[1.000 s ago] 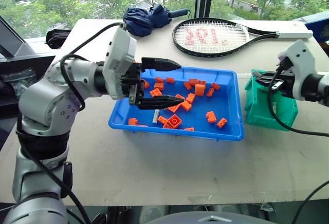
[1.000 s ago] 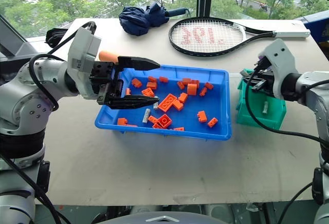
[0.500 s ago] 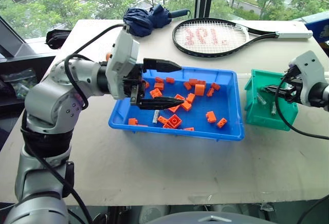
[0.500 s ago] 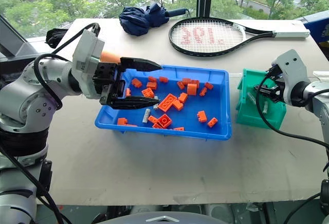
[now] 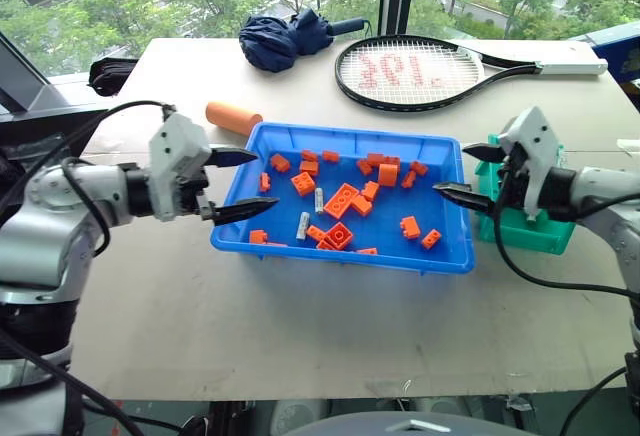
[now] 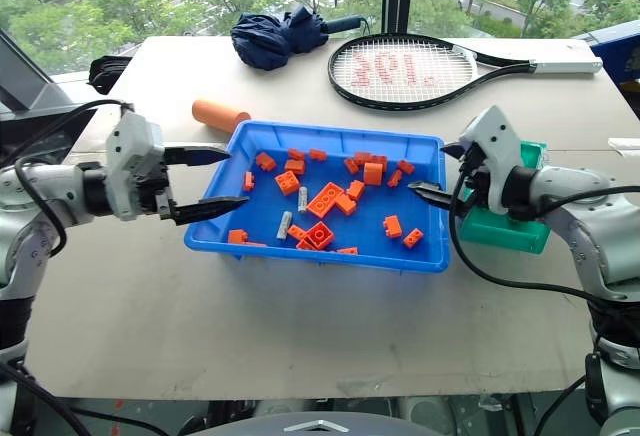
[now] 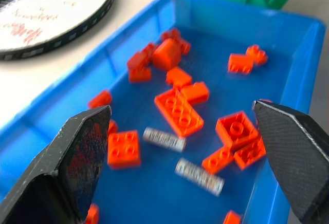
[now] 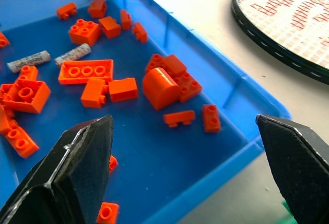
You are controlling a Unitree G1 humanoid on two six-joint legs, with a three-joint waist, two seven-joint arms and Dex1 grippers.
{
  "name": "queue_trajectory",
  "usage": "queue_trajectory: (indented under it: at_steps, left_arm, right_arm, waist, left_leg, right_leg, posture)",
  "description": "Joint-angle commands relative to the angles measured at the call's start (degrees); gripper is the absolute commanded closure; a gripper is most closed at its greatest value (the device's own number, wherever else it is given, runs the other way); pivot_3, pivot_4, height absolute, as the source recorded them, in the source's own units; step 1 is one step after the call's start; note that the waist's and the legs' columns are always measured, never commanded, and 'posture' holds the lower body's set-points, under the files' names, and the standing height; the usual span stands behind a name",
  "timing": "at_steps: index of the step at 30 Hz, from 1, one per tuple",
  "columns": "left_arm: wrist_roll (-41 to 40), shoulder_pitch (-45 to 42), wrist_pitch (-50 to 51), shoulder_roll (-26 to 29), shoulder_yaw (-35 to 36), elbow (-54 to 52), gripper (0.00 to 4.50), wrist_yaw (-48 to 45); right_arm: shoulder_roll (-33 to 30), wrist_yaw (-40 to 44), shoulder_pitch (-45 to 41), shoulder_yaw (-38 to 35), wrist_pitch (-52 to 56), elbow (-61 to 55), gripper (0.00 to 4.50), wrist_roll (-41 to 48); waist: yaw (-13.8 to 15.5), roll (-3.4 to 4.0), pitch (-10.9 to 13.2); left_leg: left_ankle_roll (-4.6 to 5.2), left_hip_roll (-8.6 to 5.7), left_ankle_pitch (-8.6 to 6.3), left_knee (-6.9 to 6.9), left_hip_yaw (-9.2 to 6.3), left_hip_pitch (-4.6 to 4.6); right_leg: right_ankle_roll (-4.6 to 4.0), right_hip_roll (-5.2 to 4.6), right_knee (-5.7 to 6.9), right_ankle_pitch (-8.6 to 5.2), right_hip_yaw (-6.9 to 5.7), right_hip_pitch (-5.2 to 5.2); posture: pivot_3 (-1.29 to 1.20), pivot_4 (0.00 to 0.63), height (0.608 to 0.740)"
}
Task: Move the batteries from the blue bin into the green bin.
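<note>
left gripper (image 5: pixel 232 184): fingers spread wide, empty, at the blue bin's (image 5: pixel 330 249) left rim | right gripper (image 5: pixel 470 169): fingers spread wide, empty, over the bin's right rim, beside the green bin (image 5: pixel 540 233) | batteries (image 5: pixel 319 200): two lying among orange bricks (image 5: pixel 340 199) mid-bin

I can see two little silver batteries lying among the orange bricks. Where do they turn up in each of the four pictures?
Left eye view: batteries left of centre in the blue bin.
Right eye view: same pair, left of centre.
Left wrist view: low in the middle, between the gripper fingers.
Right wrist view: far left edge.
Shared landmark: the long flat orange brick beside them.
</note>
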Motion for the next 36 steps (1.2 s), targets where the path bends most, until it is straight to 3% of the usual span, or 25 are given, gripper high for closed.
queue_trajectory:
  at_steps: [1,9,17,22,26,31,36]
  left_arm:
    - [0.0,4.5,-2.2,3.5,7.6,0.6,0.0,-3.4]
    - [-1.0,12.5,-2.0,5.6,15.3,-1.3,0.0,-6.3]
    - [-1.5,13.1,-2.3,4.3,15.0,-2.9,0.0,-4.8]
    - [-1.4,4.8,-4.7,-0.9,4.4,-4.5,0.0,-3.3]
    - [3.8,-3.2,-10.9,-1.8,-6.0,1.6,0.0,-10.1]
    - [18.2,-21.8,-28.5,-6.8,-21.1,26.3,0.0,-18.6]
    - [22.8,-36.1,-38.9,-16.0,-26.0,46.4,0.0,-23.2]
  right_arm:
    - [3.2,0.4,-4.3,5.4,-2.2,-0.6,0.04,0.1]
    - [18.2,-4.8,-14.8,21.0,-2.1,10.4,0.04,-6.4]
    - [22.8,-3.2,-17.9,22.4,-4.5,14.9,0.04,-7.7]
    - [17.4,0.7,-11.7,15.0,-5.2,7.7,0.04,-2.9]
    - [11.5,2.8,-5.7,8.4,-4.0,2.0,0.04,1.3]
    - [2.2,4.4,4.1,-0.2,-2.7,-4.1,0.04,4.6]
    - [-0.4,2.3,11.6,-7.0,-1.1,-9.8,0.04,8.4]
  waist:
    - [0.0,0.02,0.0]
    - [0.1,0.03,0.0]
    - [0.1,0.02,0.0]
    - [0.9,0.02,0.0]
    - [1.5,-0.03,0.0]
    - [1.6,0.04,0.0]
    - [0.8,-0.06,0.0]
  left_leg:
    - [0.0,0.01,0.0,0.0,0.0,0.0]
    - [-0.06,0.0,0.03,0.0,-0.03,-0.01]
    - [-0.28,-0.09,0.16,-0.01,-0.07,-0.05]
    - [-0.25,-0.08,0.14,-0.04,-0.14,-0.06]
    - [-0.09,-0.23,0.05,0.04,-0.11,-0.07]
    - [-0.06,-0.23,0.04,0.04,-0.08,0.01]
    - [-0.05,-0.24,0.04,0.1,-0.07,-0.07]
  right_leg:
    - [0.0,0.0,0.0,0.0,0.0,-0.01]
    - [-0.01,-0.05,0.05,0.0,-0.06,-0.04]
    - [0.0,-0.12,0.08,0.0,-0.1,-0.09]
    - [-0.01,-0.1,0.12,0.0,-0.15,-0.1]
    - [0.01,-0.22,0.08,0.01,-0.15,0.01]
    - [-0.03,0.09,0.17,-0.01,-0.23,0.04]
    - [-0.02,0.1,0.17,-0.01,-0.13,0.0]
  posture:
    - [0.0,0.15,0.74]
    - [0.0,0.15,0.74]
    - [0.0,0.15,0.74]
    - [0.0,0.15,0.74]
    - [0.0,0.15,0.74]
    - [0.0,0.15,0.74]
    - [0.0,0.15,0.74]
